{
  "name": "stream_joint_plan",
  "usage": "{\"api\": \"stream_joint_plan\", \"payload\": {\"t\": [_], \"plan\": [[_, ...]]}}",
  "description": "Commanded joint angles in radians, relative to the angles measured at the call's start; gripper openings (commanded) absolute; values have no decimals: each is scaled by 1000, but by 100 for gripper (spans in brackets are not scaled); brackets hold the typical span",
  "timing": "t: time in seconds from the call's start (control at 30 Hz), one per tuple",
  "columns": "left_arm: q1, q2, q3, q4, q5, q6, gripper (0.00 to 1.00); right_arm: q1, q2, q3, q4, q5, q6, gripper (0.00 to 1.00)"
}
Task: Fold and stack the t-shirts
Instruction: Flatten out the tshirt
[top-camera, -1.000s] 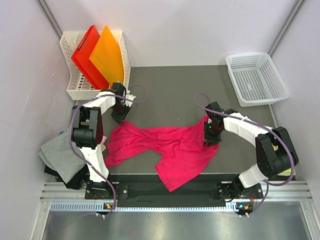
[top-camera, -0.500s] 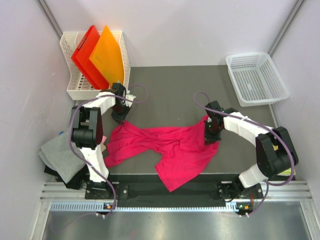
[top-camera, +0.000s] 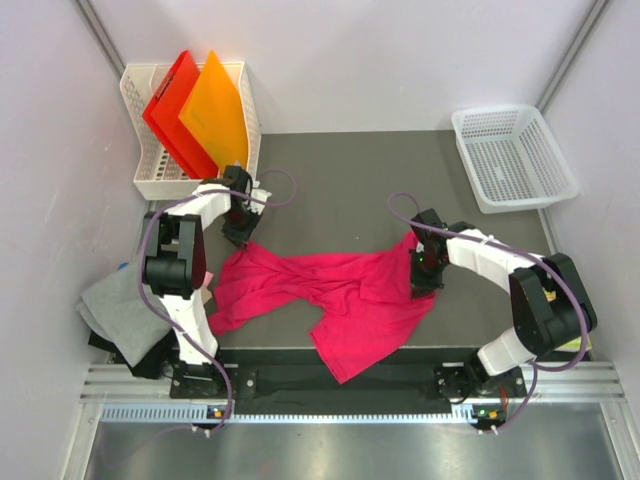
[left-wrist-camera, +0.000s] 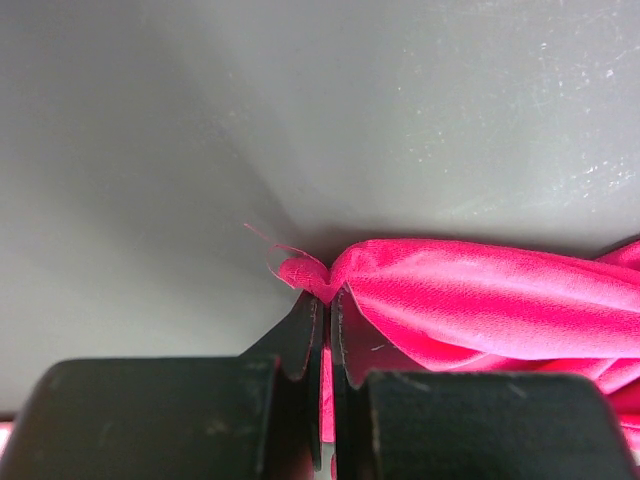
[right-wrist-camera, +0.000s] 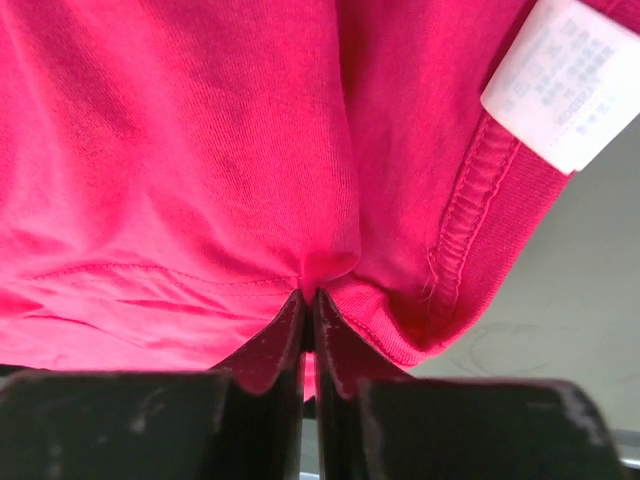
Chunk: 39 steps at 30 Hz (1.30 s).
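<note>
The magenta-pink t-shirt (top-camera: 330, 295) lies crumpled across the middle of the dark table. My left gripper (top-camera: 240, 236) is shut on its far left corner; the left wrist view shows the pinched cloth (left-wrist-camera: 420, 300) between the fingertips (left-wrist-camera: 326, 298). My right gripper (top-camera: 424, 282) is shut on the shirt's right edge; the right wrist view shows the hem (right-wrist-camera: 330, 265) pinched and a white label (right-wrist-camera: 565, 85) at upper right. A folded grey t-shirt (top-camera: 122, 310) lies on a pile off the table's left edge.
A white rack (top-camera: 150, 170) at the back left holds a red folder (top-camera: 175, 110) and an orange folder (top-camera: 215, 110). A white mesh basket (top-camera: 512, 155) stands at the back right. The shirt's lower part hangs over the table's near edge (top-camera: 330, 352).
My right gripper has barely moved and has closed on the shirt's right edge. The left arm has not moved.
</note>
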<state>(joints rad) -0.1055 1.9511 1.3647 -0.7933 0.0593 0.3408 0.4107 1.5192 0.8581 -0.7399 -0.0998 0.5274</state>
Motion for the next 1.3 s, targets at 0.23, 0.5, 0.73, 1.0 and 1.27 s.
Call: {"api": "stream_joint_plan", "payload": {"t": [0.23,0.5,0.73,1.0,1.27], "plan": [[12,-135,126,-79,-50,9,0,5,-98,264,-142,97,-44,0],[13,-293,500,-210,-111,15,0,7,-260,803,-242,219,-99,0],[13,-527,570,-279,-196,46,0,7,-402,1041,-280,204,-125,0],[13,-721,707,-302,-340,92,0,7,-433,1401,-389,150,-170,0],[13,-807,926,-457,-332,78,0,5,-522,1507,-466,144,-193,0]]}}
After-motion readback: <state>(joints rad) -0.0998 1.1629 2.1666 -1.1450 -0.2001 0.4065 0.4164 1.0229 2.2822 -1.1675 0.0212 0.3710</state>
